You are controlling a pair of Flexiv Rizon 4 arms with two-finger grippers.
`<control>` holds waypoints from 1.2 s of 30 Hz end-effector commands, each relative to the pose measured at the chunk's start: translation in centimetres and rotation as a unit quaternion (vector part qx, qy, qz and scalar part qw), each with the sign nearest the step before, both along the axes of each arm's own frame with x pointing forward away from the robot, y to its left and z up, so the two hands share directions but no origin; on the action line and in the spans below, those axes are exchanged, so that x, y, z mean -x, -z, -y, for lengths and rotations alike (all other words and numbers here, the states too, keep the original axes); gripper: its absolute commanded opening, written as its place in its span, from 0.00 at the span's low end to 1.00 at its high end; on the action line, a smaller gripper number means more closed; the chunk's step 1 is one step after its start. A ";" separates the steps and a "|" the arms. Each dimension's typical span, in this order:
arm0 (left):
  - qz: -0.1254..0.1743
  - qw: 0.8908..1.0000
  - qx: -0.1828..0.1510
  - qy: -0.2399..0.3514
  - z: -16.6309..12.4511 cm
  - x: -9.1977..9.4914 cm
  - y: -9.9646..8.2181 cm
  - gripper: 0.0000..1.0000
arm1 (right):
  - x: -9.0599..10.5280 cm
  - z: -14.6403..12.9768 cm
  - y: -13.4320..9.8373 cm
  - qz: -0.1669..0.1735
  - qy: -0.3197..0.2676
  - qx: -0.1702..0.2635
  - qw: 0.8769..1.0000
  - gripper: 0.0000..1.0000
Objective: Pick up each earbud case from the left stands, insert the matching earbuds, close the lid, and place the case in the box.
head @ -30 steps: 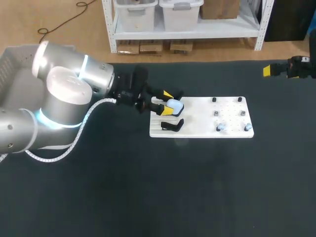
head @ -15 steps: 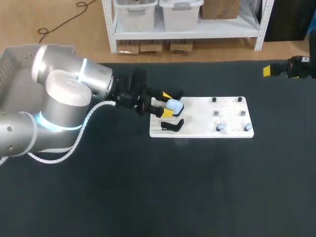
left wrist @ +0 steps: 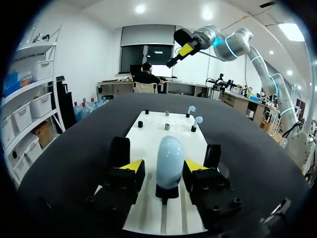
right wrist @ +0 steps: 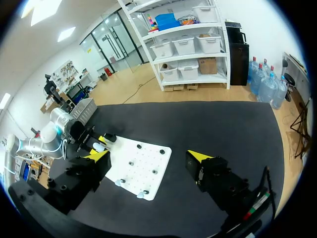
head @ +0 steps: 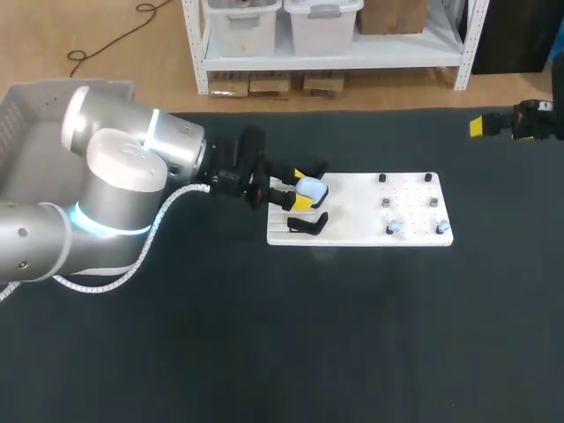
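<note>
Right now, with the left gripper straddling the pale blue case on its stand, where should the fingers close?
Close on the two rounded flanks of the earbud case, around mid-height, above the black stand. Come in level from the stand end of the board, as the left gripper is lined up: the case stands upright, narrow from side to side, with an open yellow tip on each side.

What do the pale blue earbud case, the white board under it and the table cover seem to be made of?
The earbud case: probably hard plastic, smooth and glossy, since it carries a soft highlight. The white board: rigid and matte, perhaps plastic or painted sheet; flat, with grooves. The table cover: seems black cloth or mat, dull, without reflections.
</note>
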State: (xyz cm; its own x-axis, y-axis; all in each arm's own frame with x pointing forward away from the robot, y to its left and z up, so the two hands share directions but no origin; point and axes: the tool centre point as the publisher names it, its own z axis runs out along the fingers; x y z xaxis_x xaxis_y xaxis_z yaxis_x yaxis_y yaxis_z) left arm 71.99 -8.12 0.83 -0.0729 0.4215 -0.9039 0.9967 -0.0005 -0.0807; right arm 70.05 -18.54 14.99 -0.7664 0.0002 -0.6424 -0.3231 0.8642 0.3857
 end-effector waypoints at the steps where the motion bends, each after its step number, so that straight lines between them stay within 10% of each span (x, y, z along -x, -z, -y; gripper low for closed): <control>1: 0.002 1.000 0.002 0.000 0.2 -0.3 0.2 0.20 | 0.0 0.0 0.0 0.000 -0.001 0.000 1.000 1.00; 3: 0.002 1.000 0.003 0.000 0.2 -0.3 0.2 0.00 | 0.0 0.0 0.0 0.000 -0.001 0.000 1.000 1.00; 36: 0.053 0.992 0.113 0.014 -1.1 3.0 -9.7 0.00 | 0.0 0.0 0.0 0.000 -0.001 0.000 1.000 1.00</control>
State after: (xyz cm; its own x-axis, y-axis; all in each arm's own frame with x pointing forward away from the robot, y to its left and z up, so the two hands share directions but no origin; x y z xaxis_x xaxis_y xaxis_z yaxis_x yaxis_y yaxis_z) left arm 69.41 -7.05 10.47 0.0352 0.2087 -0.9774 0.9985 -0.0494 0.0254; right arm 70.05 -18.53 14.99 -0.7664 0.0002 -0.6424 -0.3231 0.8642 0.3857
